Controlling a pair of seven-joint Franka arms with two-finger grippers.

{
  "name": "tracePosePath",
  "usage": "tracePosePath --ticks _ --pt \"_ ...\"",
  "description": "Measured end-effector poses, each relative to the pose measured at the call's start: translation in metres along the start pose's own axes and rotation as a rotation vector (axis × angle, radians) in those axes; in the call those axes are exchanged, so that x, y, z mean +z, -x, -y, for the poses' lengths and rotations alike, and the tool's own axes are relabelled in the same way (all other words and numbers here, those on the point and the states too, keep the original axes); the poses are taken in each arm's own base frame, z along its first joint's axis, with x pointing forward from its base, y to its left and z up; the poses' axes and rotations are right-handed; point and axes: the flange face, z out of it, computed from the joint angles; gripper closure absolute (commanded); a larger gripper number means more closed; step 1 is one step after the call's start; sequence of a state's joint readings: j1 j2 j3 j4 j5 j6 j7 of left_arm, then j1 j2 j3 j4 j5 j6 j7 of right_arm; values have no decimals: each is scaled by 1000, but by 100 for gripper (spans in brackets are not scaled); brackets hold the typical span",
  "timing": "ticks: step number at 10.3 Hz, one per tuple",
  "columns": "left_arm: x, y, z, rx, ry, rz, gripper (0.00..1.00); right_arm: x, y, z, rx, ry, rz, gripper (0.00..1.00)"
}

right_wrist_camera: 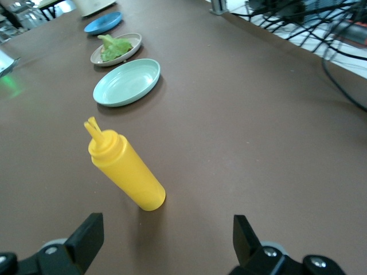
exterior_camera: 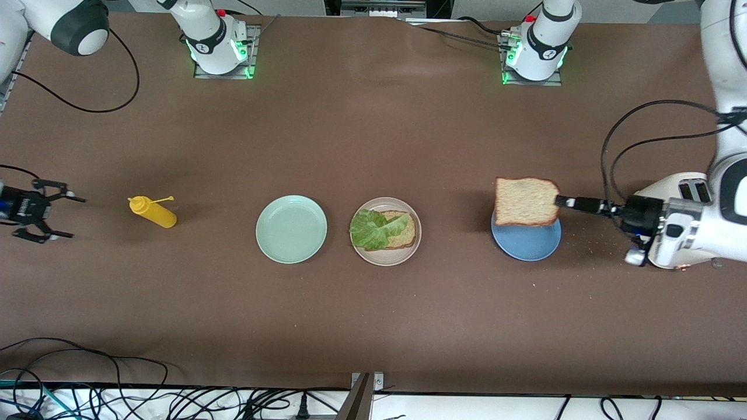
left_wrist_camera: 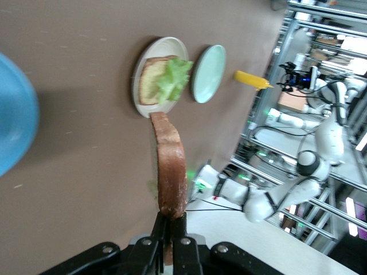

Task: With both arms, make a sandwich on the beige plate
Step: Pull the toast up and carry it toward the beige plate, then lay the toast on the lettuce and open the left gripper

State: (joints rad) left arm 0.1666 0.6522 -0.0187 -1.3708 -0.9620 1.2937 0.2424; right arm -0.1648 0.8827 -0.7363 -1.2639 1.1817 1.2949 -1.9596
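The left gripper (exterior_camera: 561,202) has its jaws pinching one crust edge of the top bread slice (exterior_camera: 526,202), and it holds that slice in the air over the blue plate (exterior_camera: 527,245), which lies toward the left arm's end of the surface. The beige plate (exterior_camera: 386,231) sits in the middle, between the blue plate and the mint-green plate (exterior_camera: 291,228), and already carries the bottom bread slice (exterior_camera: 401,231) with the lettuce leaf (exterior_camera: 373,228) draped over it and hanging past the bread toward the mint-green plate. The main risk is the grip itself: the slice is held by a thin strip of crust, with nearly all of its body cantilevered out from the jaws, so on the way over it could sag, tear at the crust, or swing and slip out, landing on the surface short of the plate. A second risk is placement: the lettuce is off-centre, so a slice lowered over the leaf rather than the bread would sit crooked, and a sliding release could drag the leaf off the plate. The right gripper (exterior_camera: 52,212) is moving with jaws spread near the right arm's end of the surface, close to the yellow squeeze bottle (exterior_camera: 153,212) standing upright, well apart from the plates.
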Motion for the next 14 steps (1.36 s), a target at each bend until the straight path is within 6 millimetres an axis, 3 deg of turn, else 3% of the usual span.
tracePosePath --ticks 2,3,5,7,11,14 --pt "30 -14 -13 29 58 21 100 -36 -62 15 196 22 49 0" --pt "41 -20 -17 43 70 17 100 -42 -99 24 281 33 77 0" --pt "71 -37 -18 38 79 -28 100 -31 -161 40 368 39 122 0" --pt "106 -50 -17 21 76 -58 100 -14 -181 41 396 40 145 0" --pt "172 -66 -3 15 97 -150 100 -3 -226 54 510 98 178 0" --pt "216 -67 17 31 124 -220 100 -7 -226 55 514 110 179 0"
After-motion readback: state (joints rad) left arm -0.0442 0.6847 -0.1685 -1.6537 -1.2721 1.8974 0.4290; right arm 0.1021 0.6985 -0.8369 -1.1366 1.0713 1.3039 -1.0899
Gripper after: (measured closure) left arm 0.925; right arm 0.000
